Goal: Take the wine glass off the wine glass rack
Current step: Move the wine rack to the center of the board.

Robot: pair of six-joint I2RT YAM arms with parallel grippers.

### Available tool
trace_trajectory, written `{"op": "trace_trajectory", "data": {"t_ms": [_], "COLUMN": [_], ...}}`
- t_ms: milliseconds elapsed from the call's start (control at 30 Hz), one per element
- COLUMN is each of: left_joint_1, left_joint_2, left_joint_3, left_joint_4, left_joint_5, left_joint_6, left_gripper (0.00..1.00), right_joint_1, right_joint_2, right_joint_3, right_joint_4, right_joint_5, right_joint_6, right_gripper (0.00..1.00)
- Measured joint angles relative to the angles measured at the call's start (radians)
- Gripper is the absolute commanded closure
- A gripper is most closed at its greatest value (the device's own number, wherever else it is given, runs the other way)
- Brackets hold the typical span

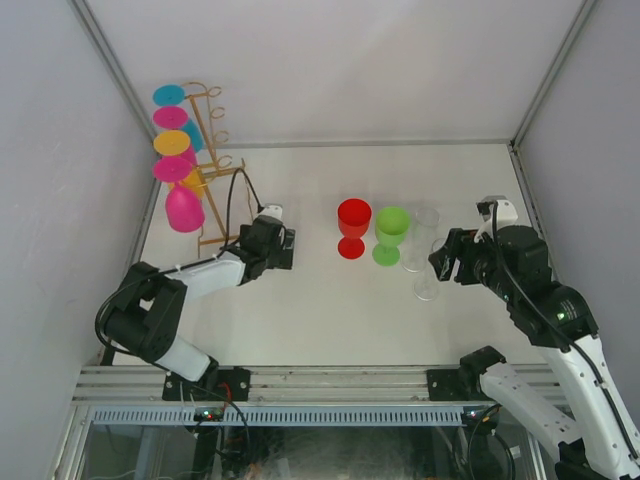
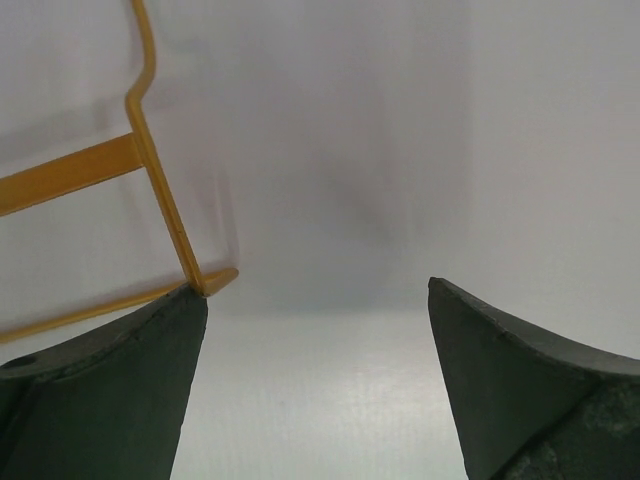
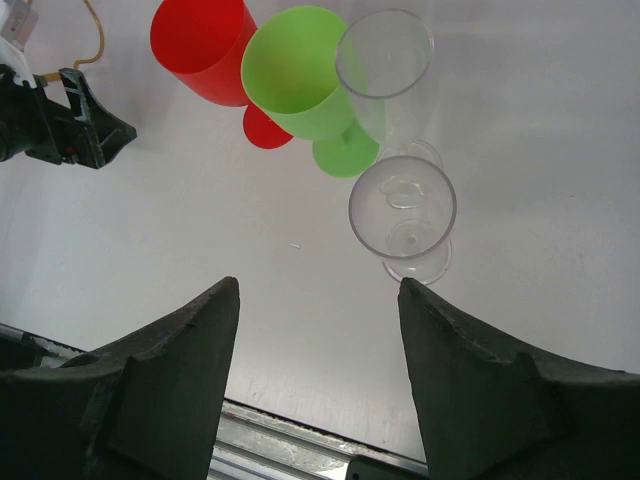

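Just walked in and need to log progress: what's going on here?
Two arms are at a table with a wine glass rack. A red glass, a green glass and two clear glasses stand on the table; several coloured glasses hang upside down on the rack. The left gripper is open and empty by the rack's base. The right gripper, open and empty, faces the clear glasses.

Robot lab cell, white walls point(image 1: 340, 60)

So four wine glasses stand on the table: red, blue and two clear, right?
Green, not blue: the right wrist view shows a red wine glass, a green wine glass, a far clear wine glass and a near clear wine glass on the table.
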Motion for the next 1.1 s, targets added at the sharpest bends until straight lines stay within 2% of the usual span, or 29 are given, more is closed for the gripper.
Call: {"op": "trace_trajectory", "data": {"t_ms": [467,767,933,1100], "left_joint_1": [-0.098,-0.132,-0.152,-0.217], "left_joint_2": [0.106,0.112,0.084,-0.031], "left_joint_3": [0.128,0.147,0.147,0.147], "left_joint_4": [0.035,0.038,0.025,-0.023], "left_joint_5": [0.034,0.051,0.048,0.023], "left_joint_6": [0.011,0.011,0.030,0.066], "left_gripper": [0.07,0.06,0.06,0.05], "right_joint_1": [0.000,0.000,0.000,0.000], "right_joint_2": [-0.026,-0.032,-0.035,-0.037], "right_joint_3": [0.000,0.000,0.000,0.000], "right_joint_4": [-0.016,-0.017,-0.017,-0.017], "right_joint_5": [0.012,0.019,0.019,0.019], "right_joint_6": [0.000,0.000,0.000,0.000], "right_gripper": [0.35,0.35,0.35,0.35]}}
